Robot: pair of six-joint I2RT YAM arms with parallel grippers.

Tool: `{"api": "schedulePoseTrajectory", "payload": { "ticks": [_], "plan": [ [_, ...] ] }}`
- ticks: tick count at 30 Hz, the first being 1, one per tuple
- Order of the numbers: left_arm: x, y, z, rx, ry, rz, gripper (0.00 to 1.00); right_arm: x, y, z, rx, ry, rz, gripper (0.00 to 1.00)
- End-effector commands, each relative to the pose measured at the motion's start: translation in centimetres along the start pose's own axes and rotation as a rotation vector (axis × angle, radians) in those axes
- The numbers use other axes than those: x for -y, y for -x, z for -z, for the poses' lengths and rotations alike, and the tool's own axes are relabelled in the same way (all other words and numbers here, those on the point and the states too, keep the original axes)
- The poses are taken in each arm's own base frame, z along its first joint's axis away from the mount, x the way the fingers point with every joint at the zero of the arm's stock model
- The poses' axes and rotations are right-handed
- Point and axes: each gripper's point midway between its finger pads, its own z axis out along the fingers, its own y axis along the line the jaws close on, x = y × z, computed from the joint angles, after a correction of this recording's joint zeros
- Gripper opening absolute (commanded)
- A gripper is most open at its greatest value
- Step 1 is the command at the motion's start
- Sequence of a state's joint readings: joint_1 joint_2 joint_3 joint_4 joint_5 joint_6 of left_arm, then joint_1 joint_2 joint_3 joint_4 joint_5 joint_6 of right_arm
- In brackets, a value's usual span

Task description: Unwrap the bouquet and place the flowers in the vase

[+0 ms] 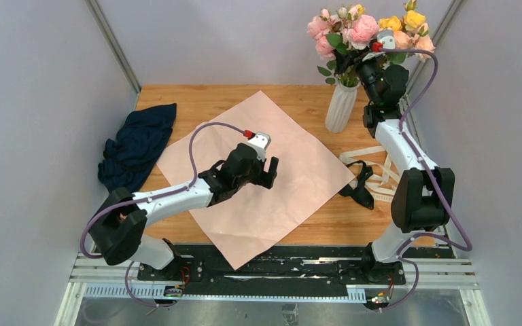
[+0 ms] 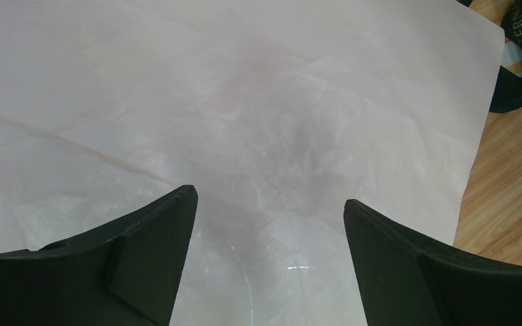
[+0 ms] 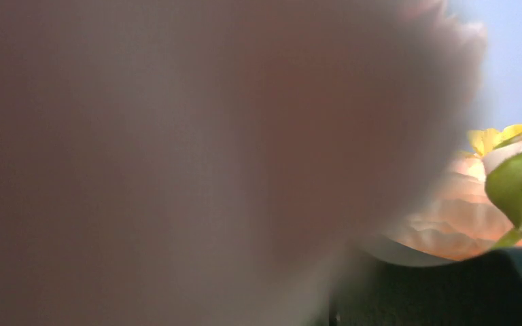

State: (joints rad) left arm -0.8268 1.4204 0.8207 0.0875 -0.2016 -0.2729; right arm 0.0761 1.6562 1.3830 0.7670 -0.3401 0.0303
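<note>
Blur, pinkish and close, fills most of my right wrist view, so I cannot tell how the right gripper (image 1: 351, 62) stands. From above it is half lost among the flowers (image 1: 353, 30), which sit in the vase (image 1: 340, 107) at the table's (image 1: 197, 102) far right. My left gripper (image 2: 268, 204) hangs wide open over the flat pink paper (image 2: 245, 102).
</note>
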Motion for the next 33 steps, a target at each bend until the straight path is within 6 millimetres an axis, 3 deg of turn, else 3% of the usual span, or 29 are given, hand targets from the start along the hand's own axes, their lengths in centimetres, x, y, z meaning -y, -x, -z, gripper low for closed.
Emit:
{"api": "schedulePoseTrajectory", "payload": {
  "ticks": [1,10,15,19,26,33],
  "plan": [
    [0.4,1.1,0.4,0.029,-0.017,0.006,0.90,0.3,3.6,0.4,0.059,0.002,0.023,0.70],
    [0.6,1.1,0.4,0.029,-0.030,0.010,0.89,-0.5,5.5,1.2,0.090,0.021,0.022,0.70],
    [0.9,1.2,0.4,0.030,-0.042,0.016,0.89,-1.0,6.4,1.7,0.093,0.040,0.024,0.78],
    [1.0,1.2,0.6,0.034,-0.050,0.026,0.89,-1.4,6.7,2.2,0.081,0.053,0.006,0.80],
    [1.1,1.2,1.5,0.052,-0.068,0.042,0.88,-1.5,5.5,3.2,0.054,0.038,-0.010,0.82],
    [0.9,1.5,1.8,0.064,-0.058,0.041,0.88,-2.3,7.3,4.1,0.091,0.062,-0.031,0.83]
  ]
}}
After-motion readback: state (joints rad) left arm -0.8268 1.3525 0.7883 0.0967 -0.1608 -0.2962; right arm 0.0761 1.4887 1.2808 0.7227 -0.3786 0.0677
